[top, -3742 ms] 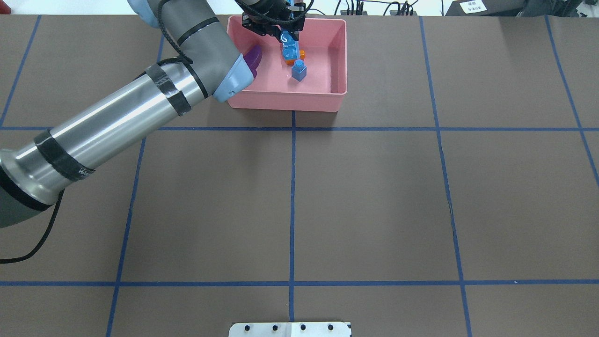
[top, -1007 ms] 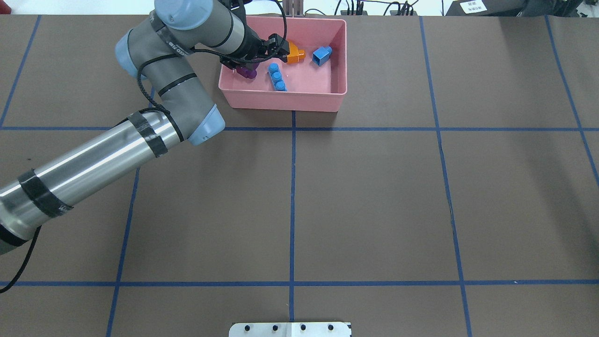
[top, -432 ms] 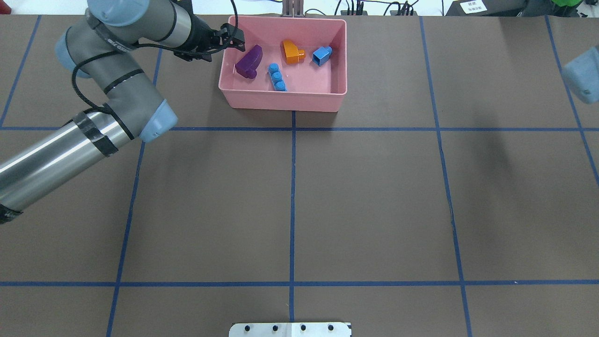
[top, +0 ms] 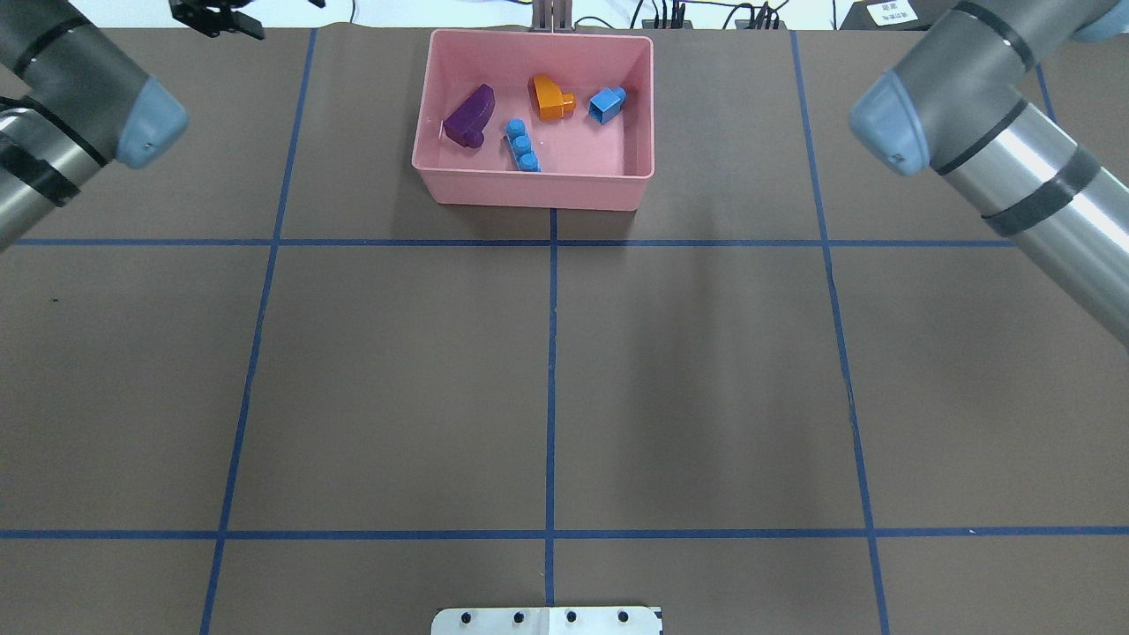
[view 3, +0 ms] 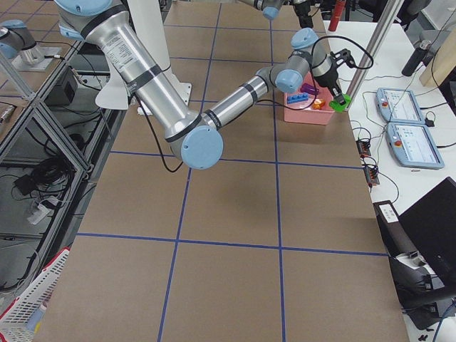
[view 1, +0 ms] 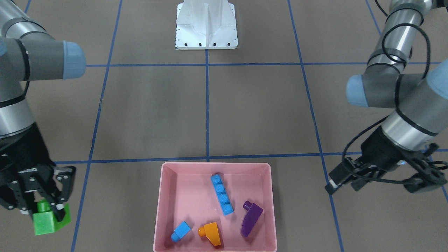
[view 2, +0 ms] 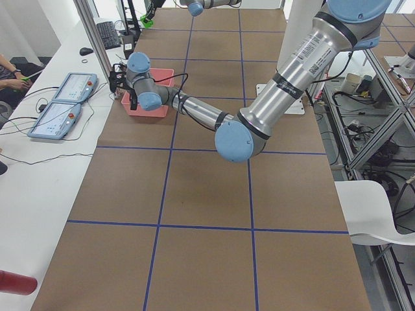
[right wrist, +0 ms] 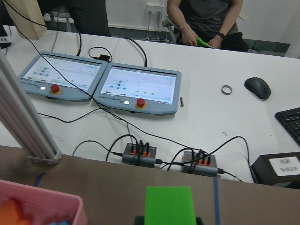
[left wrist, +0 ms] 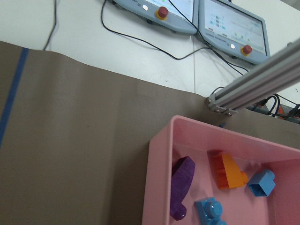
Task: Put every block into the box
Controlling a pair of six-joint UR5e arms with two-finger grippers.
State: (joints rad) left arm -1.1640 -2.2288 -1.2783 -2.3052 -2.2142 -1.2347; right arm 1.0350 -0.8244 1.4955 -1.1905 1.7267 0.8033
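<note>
Green two-stud plastic brick [view 1: 43,224] is pinched by right hand [view 1: 47,210] beside pink plastic tray [view 1: 158,210] | left hand [top: 228,22] is spread | orange brick [view 1: 211,232], purple brick [view 1: 251,218], tiny blue brick [view 1: 182,230], long blue brick [view 1: 222,194] are laid inside tray

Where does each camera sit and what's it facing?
Front-facing: across the table, facing the robot; both arms, right gripper holding green block.
Overhead: behind the robot, looking down at the box; both arms.
Exterior left: table's end, left arm nearest.
Exterior right: opposite end, right arm nearest.
Left wrist: down at the box; no fingers.
Right wrist: toward operators' desk; green block below.
All show the box.
</note>
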